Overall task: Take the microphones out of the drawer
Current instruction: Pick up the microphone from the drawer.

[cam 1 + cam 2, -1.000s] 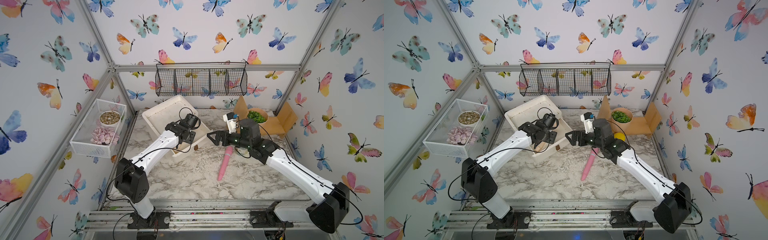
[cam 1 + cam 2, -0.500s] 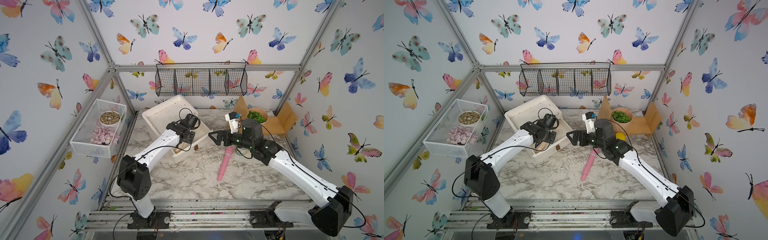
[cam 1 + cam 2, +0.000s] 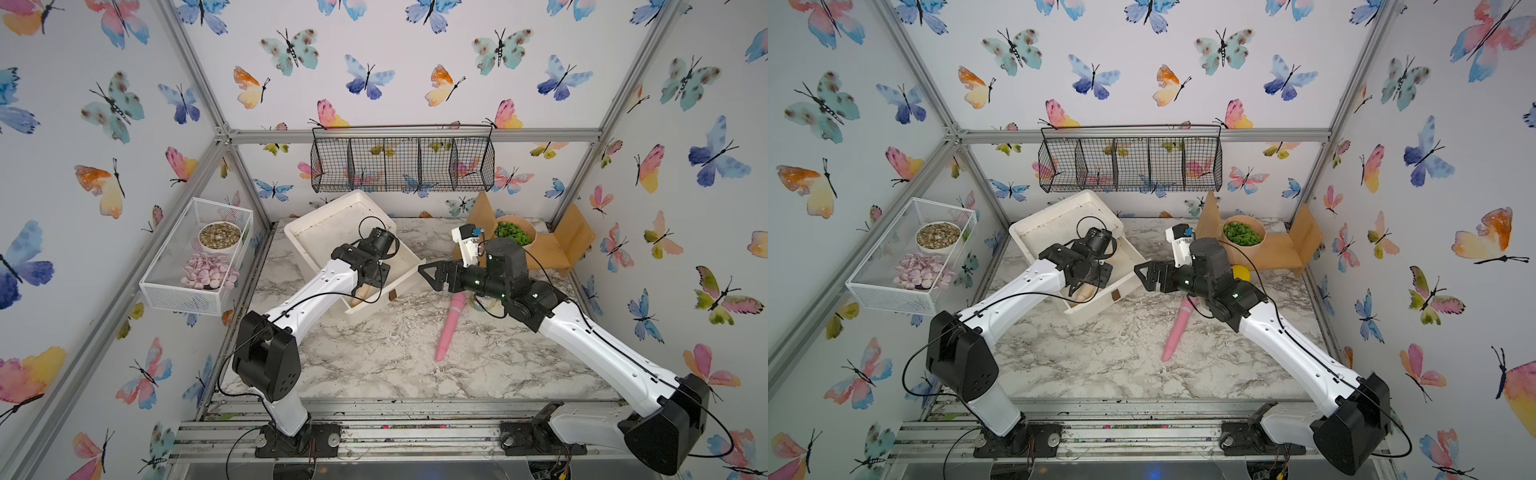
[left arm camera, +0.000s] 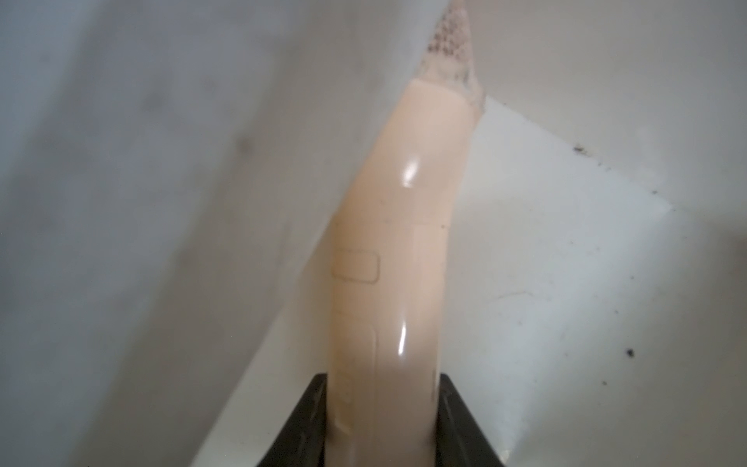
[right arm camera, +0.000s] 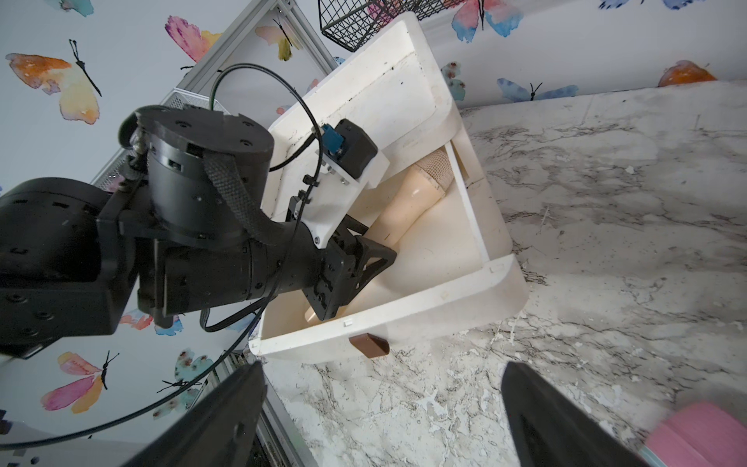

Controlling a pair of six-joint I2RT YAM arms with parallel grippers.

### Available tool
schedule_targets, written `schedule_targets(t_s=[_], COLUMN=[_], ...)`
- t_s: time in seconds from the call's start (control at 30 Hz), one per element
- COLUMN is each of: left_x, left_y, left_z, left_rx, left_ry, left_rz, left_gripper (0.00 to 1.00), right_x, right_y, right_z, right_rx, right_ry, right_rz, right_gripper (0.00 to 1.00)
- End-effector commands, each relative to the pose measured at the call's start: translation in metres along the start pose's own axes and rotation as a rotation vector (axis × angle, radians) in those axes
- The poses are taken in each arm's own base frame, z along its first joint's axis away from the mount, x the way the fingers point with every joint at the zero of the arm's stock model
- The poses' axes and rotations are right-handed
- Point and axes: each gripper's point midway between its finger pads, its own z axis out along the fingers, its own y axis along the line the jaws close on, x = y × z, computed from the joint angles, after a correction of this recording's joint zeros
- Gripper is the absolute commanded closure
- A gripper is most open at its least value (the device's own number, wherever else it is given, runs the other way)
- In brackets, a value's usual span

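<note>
1. Inside the pulled-out drawer (image 5: 404,319), on the left rear part of the marble table (image 3: 374,365): found the beige microphone (image 5: 412,202) lying within the drawer's walls, not yet lifted out.
2. Saw its mesh head pointing toward the drawer's back, at the edge of the white housing (image 3: 332,224), and its narrow tail near the front wall.
3. Noted the left gripper (image 5: 351,279) angled down into the drawer, across the microphone's handle.
4. Found its black fingers (image 4: 315,424) clamped on the handle, one pressed flush against each side in the left wrist view.
5. Noted the right gripper (image 3: 426,272) hovering above the table just beside the drawer's front corner, its fingers spread wide and holding nothing.
6. Saw a pink tapered object (image 3: 449,328) lying flat on the table, partly under the right arm and apart from the drawer.
7. Spotted a small brown pull tab (image 5: 370,345) on the drawer's front face, touched by neither gripper.
</note>
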Motion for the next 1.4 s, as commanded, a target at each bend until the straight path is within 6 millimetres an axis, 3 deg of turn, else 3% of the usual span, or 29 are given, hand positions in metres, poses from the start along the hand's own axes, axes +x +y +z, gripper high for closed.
schedule_targets(t_s=[0.0, 0.47, 0.7, 1.37], left_x=[0.013, 0.020, 0.021, 0.030], left_y=[-0.002, -0.001, -0.016, -0.019], left_z=[-0.006, -0.028, -0.033, -0.057], left_rx=[-0.013, 0.005, 0.055, 0.102], left_ry=[0.024, -0.010, -0.028, -0.107], left_rz=[0.067, 0.032, 0.103, 0.180], left_gripper=[0.63, 0.62, 0.60, 0.59], right_x=[-0.003, -0.006, -0.007, -0.004], right_y=[-0.003, 0.000, 0.000, -0.003], right_z=[-0.006, 0.000, -0.001, 0.005], right_rx=[0.020, 0.006, 0.009, 0.009], right_ry=[-0.025, -0.016, -0.017, -0.011], right_rz=[-0.018, -0.017, -0.019, -0.022], right_gripper=[0.02, 0.02, 0.02, 0.02])
